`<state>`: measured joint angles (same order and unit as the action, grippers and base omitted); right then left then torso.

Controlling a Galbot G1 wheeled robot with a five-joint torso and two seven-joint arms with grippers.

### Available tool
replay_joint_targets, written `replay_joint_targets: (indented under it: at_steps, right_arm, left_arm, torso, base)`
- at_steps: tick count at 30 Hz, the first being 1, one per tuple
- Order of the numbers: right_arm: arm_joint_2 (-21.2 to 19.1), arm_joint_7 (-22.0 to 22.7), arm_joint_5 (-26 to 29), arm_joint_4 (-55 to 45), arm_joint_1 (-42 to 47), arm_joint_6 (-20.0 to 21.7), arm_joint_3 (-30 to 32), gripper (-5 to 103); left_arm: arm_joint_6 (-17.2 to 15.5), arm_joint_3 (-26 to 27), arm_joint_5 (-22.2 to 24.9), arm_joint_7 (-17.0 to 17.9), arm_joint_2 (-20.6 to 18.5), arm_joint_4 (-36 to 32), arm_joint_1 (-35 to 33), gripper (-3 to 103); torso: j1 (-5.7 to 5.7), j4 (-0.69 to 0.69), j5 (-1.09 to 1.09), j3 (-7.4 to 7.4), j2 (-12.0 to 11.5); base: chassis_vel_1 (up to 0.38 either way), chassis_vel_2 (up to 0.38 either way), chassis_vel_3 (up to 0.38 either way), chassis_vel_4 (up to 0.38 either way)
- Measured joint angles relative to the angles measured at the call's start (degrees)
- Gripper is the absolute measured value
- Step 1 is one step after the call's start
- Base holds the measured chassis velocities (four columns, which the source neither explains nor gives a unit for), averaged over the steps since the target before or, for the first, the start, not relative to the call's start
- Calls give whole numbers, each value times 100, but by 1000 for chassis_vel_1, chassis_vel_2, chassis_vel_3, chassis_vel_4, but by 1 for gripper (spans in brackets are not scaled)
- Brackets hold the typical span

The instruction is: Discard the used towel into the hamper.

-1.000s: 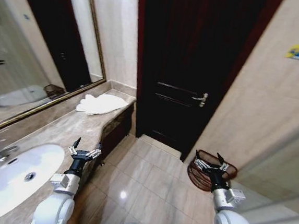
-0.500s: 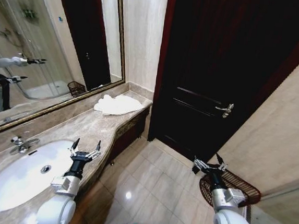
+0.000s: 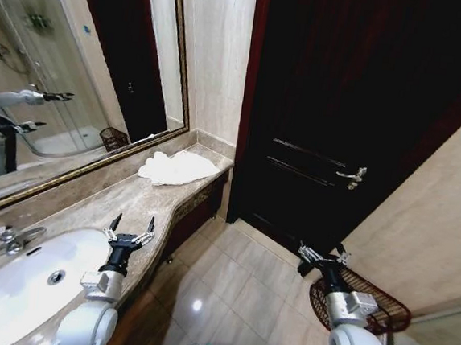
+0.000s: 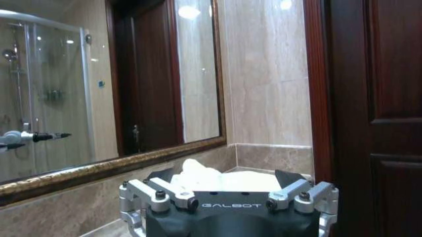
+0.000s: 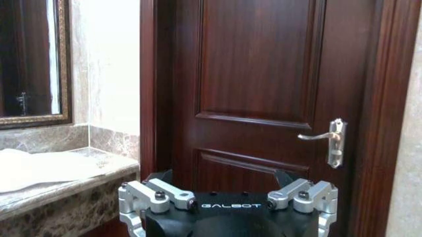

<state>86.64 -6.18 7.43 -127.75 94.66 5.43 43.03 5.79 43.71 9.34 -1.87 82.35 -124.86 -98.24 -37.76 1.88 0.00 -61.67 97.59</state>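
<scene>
A crumpled white towel [image 3: 176, 168] lies at the far end of the marble counter [image 3: 123, 203], under the mirror; the towel [image 4: 209, 178] also shows past my left wrist and the towel [image 5: 39, 169] lies on the counter edge in the right wrist view. The hamper [image 3: 360, 301], a dark reddish-brown wire basket, stands on the floor at the right against the wall, partly behind my right arm. My left gripper [image 3: 131, 232] is held up, open and empty, over the counter's front edge. My right gripper [image 3: 321, 255] is open and empty, held up in front of the door.
A white sink [image 3: 27, 284] with a chrome tap [image 3: 11, 238] sits in the counter at the left. A dark wooden door [image 3: 340, 117] with a lever handle [image 3: 351, 177] is shut ahead. Tiled floor [image 3: 236, 294] lies between counter and hamper.
The whole picture has shifted as the camera turned; the sink has slid left and down and the hamper sits lower at the right. Both grippers hold the same open pose.
</scene>
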Motion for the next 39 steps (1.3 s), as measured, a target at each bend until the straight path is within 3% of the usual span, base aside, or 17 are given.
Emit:
replay_joint_targets:
  at_steps: [14, 39]
  right_arm:
    - [-15, -1, 17, 57, -35, -10, 4, 100]
    - [-38, -47, -1, 179, -18, -33, -35, 100]
  left_arm:
    - [-152, -10, 6, -62, 27, -73, -34, 100]
    - [-20, -2, -35, -25, 82, 79, -66, 100]
  torso:
    - [0, 0, 0, 0, 0]
    - [0, 0, 0, 0, 0]
  base:
    - [-108, 109, 108, -101]
    - [-61, 132, 134, -65]
